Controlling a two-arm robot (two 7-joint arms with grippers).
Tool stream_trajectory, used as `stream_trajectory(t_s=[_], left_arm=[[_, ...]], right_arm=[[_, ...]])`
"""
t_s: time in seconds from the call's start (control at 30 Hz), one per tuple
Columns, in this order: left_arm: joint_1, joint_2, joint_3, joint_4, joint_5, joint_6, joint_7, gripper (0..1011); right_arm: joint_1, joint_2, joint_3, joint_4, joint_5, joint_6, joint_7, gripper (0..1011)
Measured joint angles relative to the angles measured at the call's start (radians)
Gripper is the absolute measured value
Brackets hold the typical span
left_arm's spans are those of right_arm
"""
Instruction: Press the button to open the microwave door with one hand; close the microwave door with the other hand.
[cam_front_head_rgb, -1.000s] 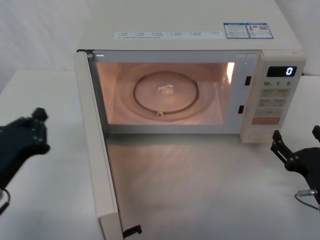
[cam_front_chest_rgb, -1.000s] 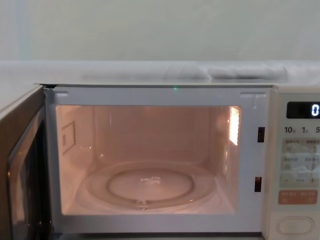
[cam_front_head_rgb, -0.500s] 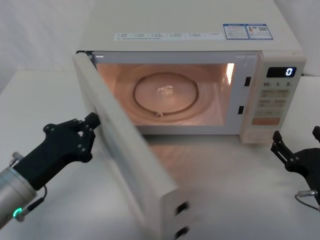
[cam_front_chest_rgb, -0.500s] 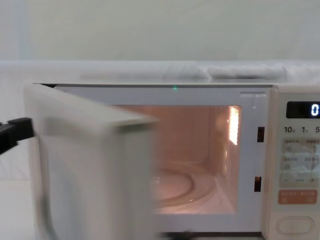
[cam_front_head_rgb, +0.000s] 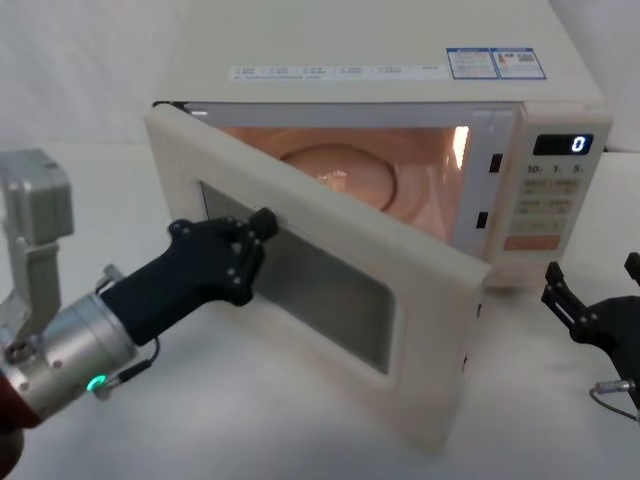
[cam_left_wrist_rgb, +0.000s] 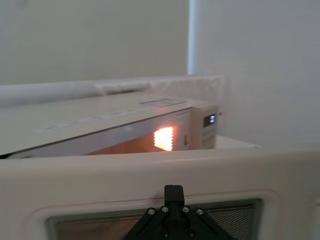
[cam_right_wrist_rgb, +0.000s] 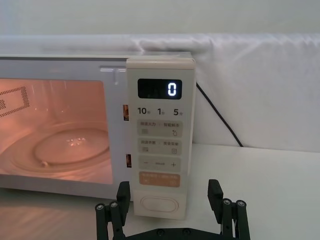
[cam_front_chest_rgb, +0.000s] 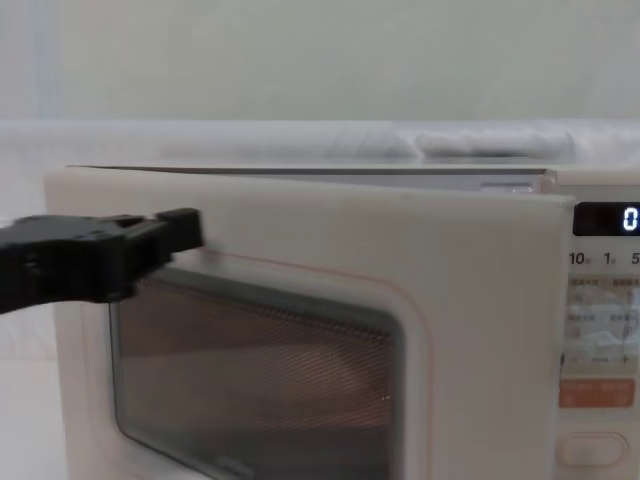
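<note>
The left pincer (cam_front_head_rgb: 262, 224), fingers together, is pushing the stiff, hinged microwave door (cam_front_head_rgb: 330, 290) near its window's ten o'clock corner.

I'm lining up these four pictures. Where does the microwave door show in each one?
Head: microwave door swung half shut across the middle, left gripper on it.
Chest: door covers most of the front.
Left wrist: door across the bottom.
Right wrist: not in it.
Shared landmark: the lit display.
</note>
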Motion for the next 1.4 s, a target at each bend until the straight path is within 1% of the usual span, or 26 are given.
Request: stream_trajectory(t_s=[0.03, 0.07, 0.17, 0.2, 0.27, 0.3, 0.37, 0.4, 0.5, 0.6, 0.7, 0.8, 0.83, 0.93, 1.1, 1.13, 1.2, 1.27, 1.3, 1.4], left_arm=[[-0.011, 0.001, 0.010, 0.005, -0.002, 0.002, -0.003, 0], [-0.030, 0.003, 0.029, 0.016, -0.004, 0.006, -0.011, 0], [-0.057, 0.005, 0.054, 0.032, -0.005, 0.010, -0.019, 0], [-0.076, 0.005, 0.074, 0.044, -0.005, 0.015, -0.023, 0], [-0.091, 0.004, 0.089, 0.053, -0.006, 0.018, -0.025, 0], [-0.106, 0.002, 0.108, 0.061, -0.007, 0.022, -0.028, 0], [-0.118, 0.001, 0.122, 0.066, -0.008, 0.025, -0.031, 0], [-0.128, 0.001, 0.138, 0.069, -0.009, 0.030, -0.034, 0], [-0.139, 0.003, 0.158, 0.070, -0.011, 0.035, -0.038, 0], [-0.156, 0.005, 0.192, 0.070, -0.016, 0.041, -0.046, 0], [-0.172, 0.005, 0.214, 0.072, -0.019, 0.042, -0.053, 0], [-0.194, 0.002, 0.240, 0.083, -0.025, 0.046, -0.063, 0], [-0.208, -0.001, 0.255, 0.092, -0.027, 0.048, -0.067, 0], [-0.240, -0.007, 0.281, 0.116, -0.028, 0.051, -0.074, 0], [-0.288, -0.017, 0.315, 0.155, -0.026, 0.052, -0.077, 0], [-0.305, -0.021, 0.324, 0.169, -0.023, 0.052, -0.076, 0], [-0.319, -0.026, 0.331, 0.180, -0.021, 0.052, -0.073, 0], [-0.344, -0.038, 0.342, 0.202, -0.018, 0.048, -0.054, 0], [-0.344, -0.038, 0.342, 0.202, -0.018, 0.048, -0.054, 0], [-0.362, -0.054, 0.347, 0.222, -0.023, 0.045, -0.034, 0]], right_arm=[[0.000, 0.000, 0.000, 0.000, 0.000, 0.000, 0.000, 1002], [0.000, 0.000, 0.000, 0.000, 0.000, 0.000, 0.000, 1002], [0.000, 0.000, 0.000, 0.000, 0.000, 0.000, 0.000, 1002], [0.000, 0.000, 0.000, 0.000, 0.000, 0.000, 0.000, 1002], [0.000, 0.000, 0.000, 0.000, 0.000, 0.000, 0.000, 1002], [0.000, 0.000, 0.000, 0.000, 0.000, 0.000, 0.000, 1002], [0.000, 0.000, 0.000, 0.000, 0.000, 0.000, 0.000, 1002], [0.000, 0.000, 0.000, 0.000, 0.000, 0.000, 0.000, 1002], [0.000, 0.000, 0.000, 0.000, 0.000, 0.000, 0.000, 1002], [0.000, 0.000, 0.000, 0.000, 0.000, 0.000, 0.000, 1002], [0.000, 0.000, 0.000, 0.000, 0.000, 0.000, 0.000, 1002], [0.000, 0.000, 0.000, 0.000, 0.000, 0.000, 0.000, 1002], [0.000, 0.000, 0.000, 0.000, 0.000, 0.000, 0.000, 1002], [0.000, 0.000, 0.000, 0.000, 0.000, 0.000, 0.000, 1002], [0.000, 0.000, 0.000, 0.000, 0.000, 0.000, 0.000, 1002], [0.000, 0.000, 0.000, 0.000, 0.000, 0.000, 0.000, 1002], [0.000, 0.000, 0.000, 0.000, 0.000, 0.000, 0.000, 1002], [0.000, 0.000, 0.000, 0.000, 0.000, 0.000, 0.000, 1002], [0.000, 0.000, 0.000, 0.000, 0.000, 0.000, 0.000, 1002], [0.000, 0.000, 0.000, 0.000, 0.000, 0.000, 0.000, 1002]])
